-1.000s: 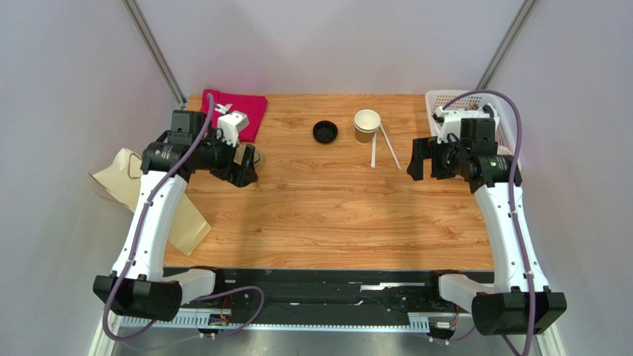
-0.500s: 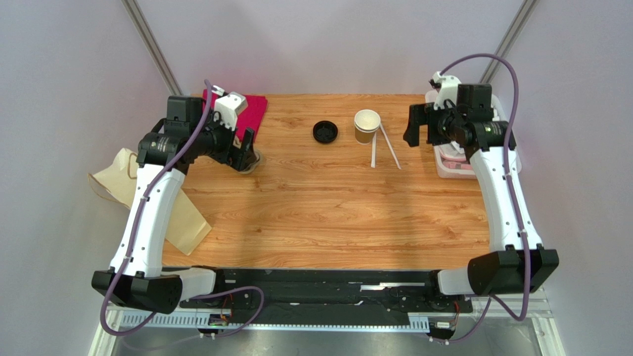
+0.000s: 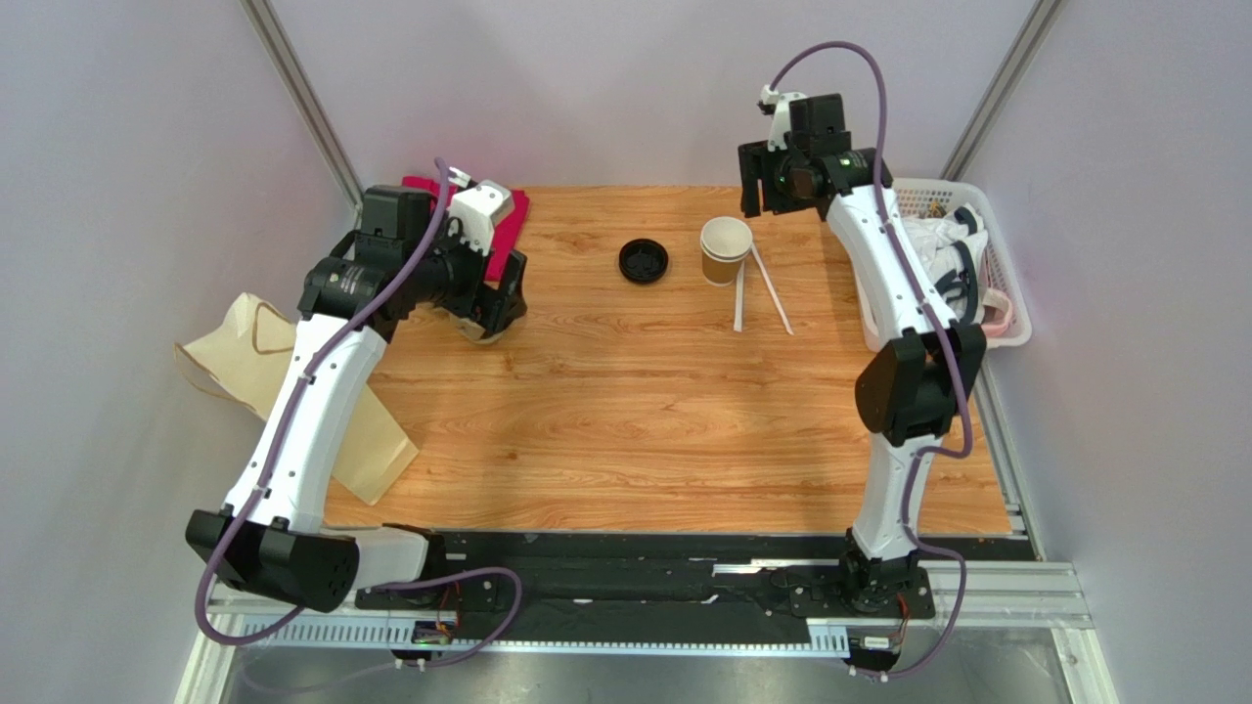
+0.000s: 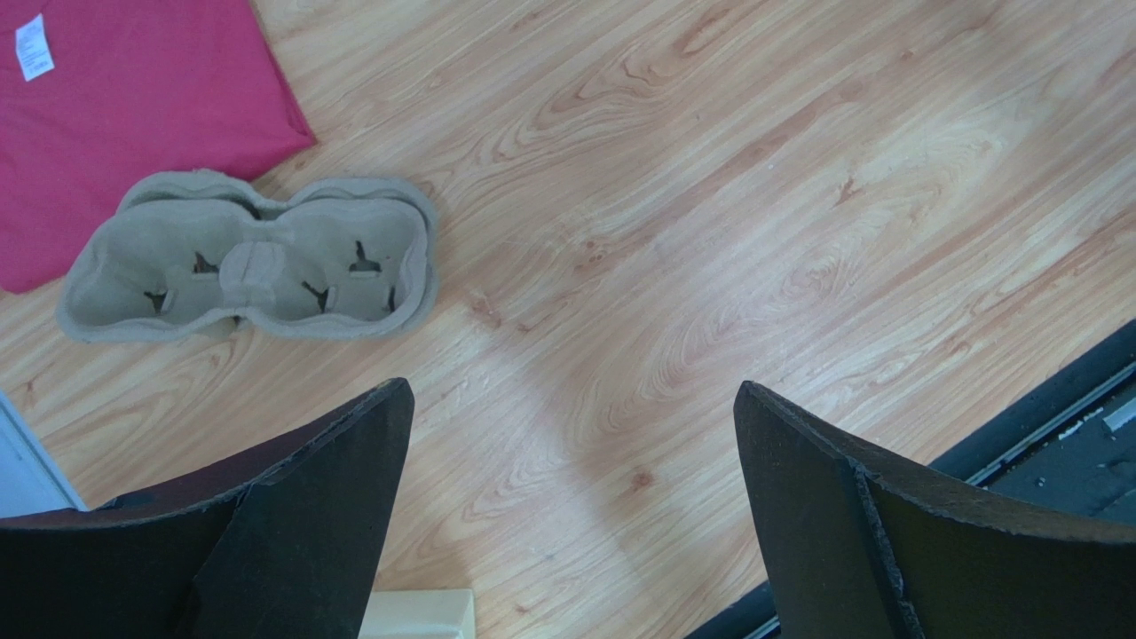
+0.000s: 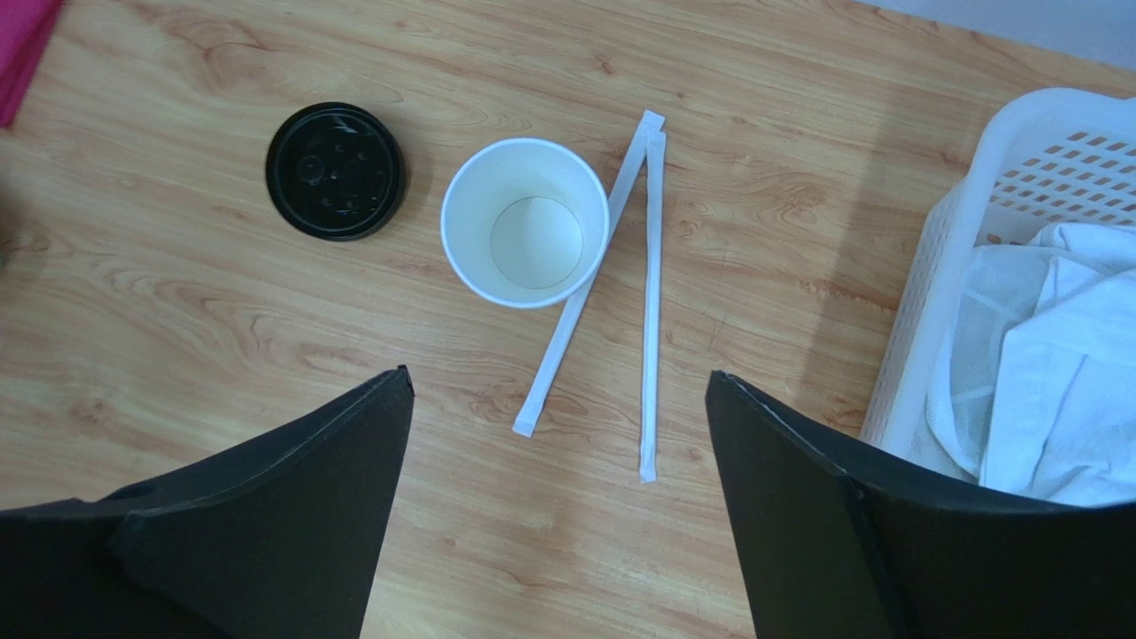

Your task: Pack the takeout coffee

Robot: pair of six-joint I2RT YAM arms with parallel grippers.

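No lidded coffee cup shows. An open tan paper cup (image 3: 725, 250) with a white inside stands at the back middle of the table, also in the right wrist view (image 5: 524, 222). A loose black lid (image 3: 642, 261) lies left of it (image 5: 335, 171). My right gripper (image 3: 775, 179) is open and empty, high above the table just behind the cup (image 5: 560, 384). My left gripper (image 3: 497, 304) is open and empty over bare wood (image 4: 567, 400). A grey pulp cup carrier (image 4: 254, 260) lies beyond it, beside the red cloth.
Two wrapped white straws (image 3: 764, 294) lie right of the cup (image 5: 651, 266). A white basket (image 3: 997, 279) with white cloth stands at the back right (image 5: 934, 306). A red cloth (image 3: 500, 220) lies at the back left (image 4: 134, 120). A tan paper bag (image 3: 279, 382) hangs off the left edge.
My right arm has swung from beside the basket up and back-left to above the cup. My left gripper has shifted slightly back toward the red cloth. Both stayed open.
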